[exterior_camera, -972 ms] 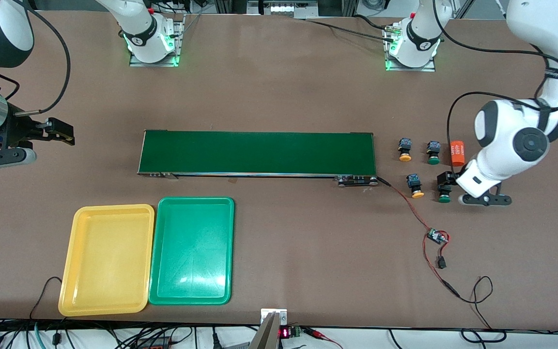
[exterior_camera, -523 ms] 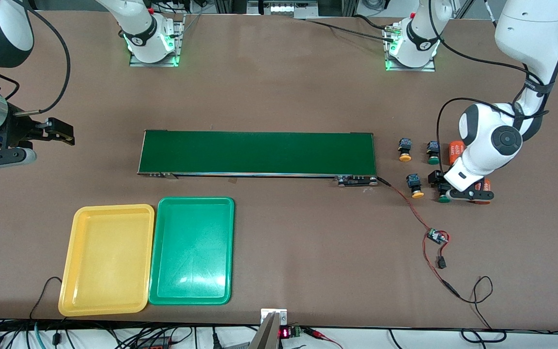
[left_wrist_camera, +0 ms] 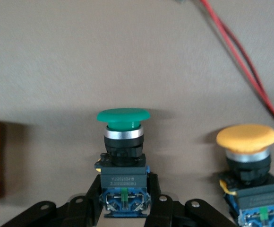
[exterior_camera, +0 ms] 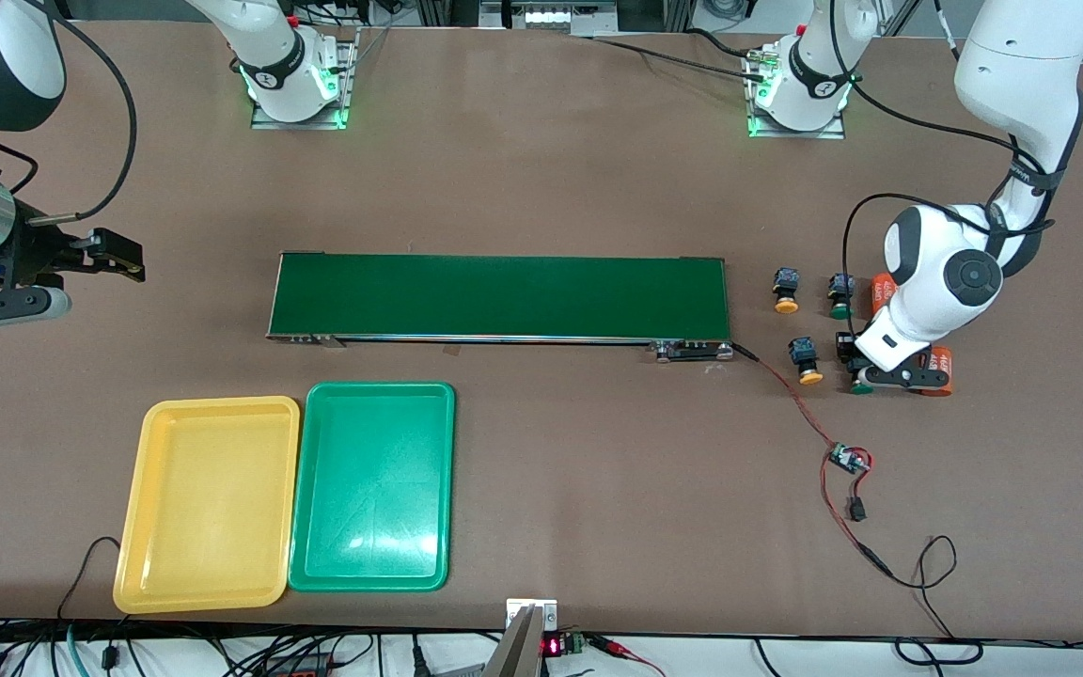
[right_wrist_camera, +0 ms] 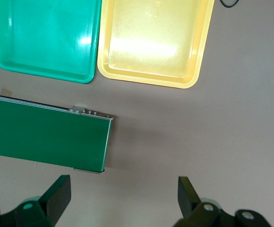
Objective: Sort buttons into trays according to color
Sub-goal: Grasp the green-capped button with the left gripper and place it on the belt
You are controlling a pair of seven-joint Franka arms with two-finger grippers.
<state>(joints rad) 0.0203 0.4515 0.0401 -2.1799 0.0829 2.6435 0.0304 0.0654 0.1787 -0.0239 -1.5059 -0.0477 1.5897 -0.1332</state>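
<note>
Green and yellow trays [exterior_camera: 372,564] lay empty nearest camera, glossy, round-cornered. Left gripper [left_wrist_camera: 123,208] straddled green-capped button [left_wrist_camera: 123,142] at left arm's end, fingers [left_wrist_camera: 87,210] flanking blue base, contact unclear; best squeeze squarely on flat sides. Right gripper [right_wrist_camera: 123,196] waited, wide open.

You have four buttons [exterior_camera: 786,290] grouped on the desk [exterior_camera: 560,179] just past the belt's [exterior_camera: 500,296] end toward the left arm, with two cans [exterior_camera: 881,293] beside them. The left hand [left_wrist_camera: 123,208] straddles one button [left_wrist_camera: 123,161] in the row nearer the front camera. The two trays [exterior_camera: 208,503] lie side by side, touching, nearer the front camera than the belt, toward the right arm's end.
</note>
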